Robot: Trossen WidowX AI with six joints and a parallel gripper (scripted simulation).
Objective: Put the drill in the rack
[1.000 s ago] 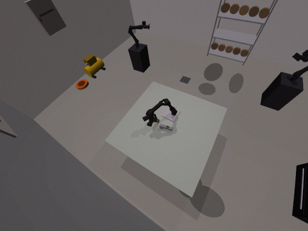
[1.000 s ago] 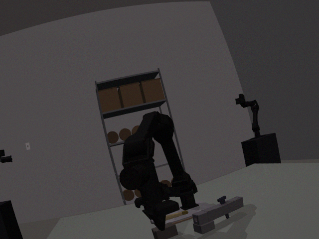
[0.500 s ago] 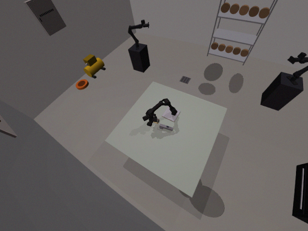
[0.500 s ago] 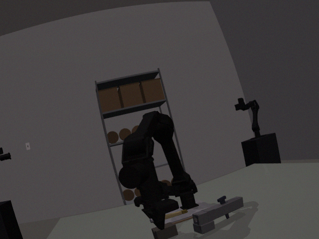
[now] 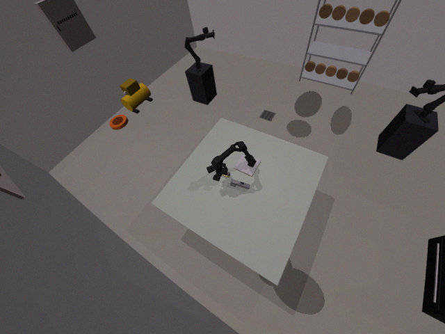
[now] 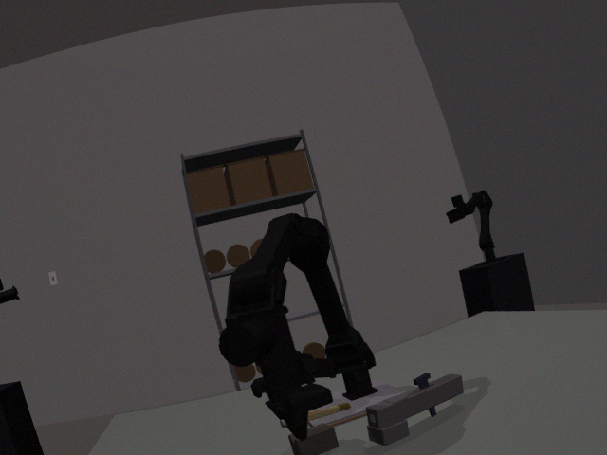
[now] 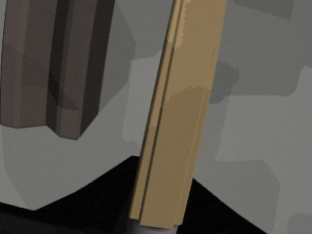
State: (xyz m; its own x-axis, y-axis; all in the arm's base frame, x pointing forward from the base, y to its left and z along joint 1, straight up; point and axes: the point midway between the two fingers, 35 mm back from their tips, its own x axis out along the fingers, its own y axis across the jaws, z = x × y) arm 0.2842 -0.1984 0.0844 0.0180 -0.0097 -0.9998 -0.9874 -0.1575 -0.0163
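The drill, a long tan-yellow rod [image 5: 227, 175] [image 6: 325, 412] [image 7: 180, 107] with a purple-grey shank end, reaches out from my gripper [image 6: 301, 425] [image 7: 150, 170]. The black fingers are shut on that shank end, at the bottom of the wrist view. The drill is out of the grey-purple holder bar [image 5: 240, 184] [image 6: 416, 399], beside it. The dark blue key [image 5: 242, 183] [image 6: 422, 379] crosses the bar, its lower end showing beneath. A grey-brown block [image 6: 316, 442], seemingly the rack, is below the gripper and drill. A grooved brown block [image 7: 29, 73] is left of the drill in the wrist view.
A thin pinkish board [image 5: 243, 167] lies under the arm's base, behind the drill. The pale table [image 5: 251, 223] carries the whole setup. Other arms on dark pedestals [image 5: 201, 84] [image 6: 497, 286] and shelving stand away from the table.
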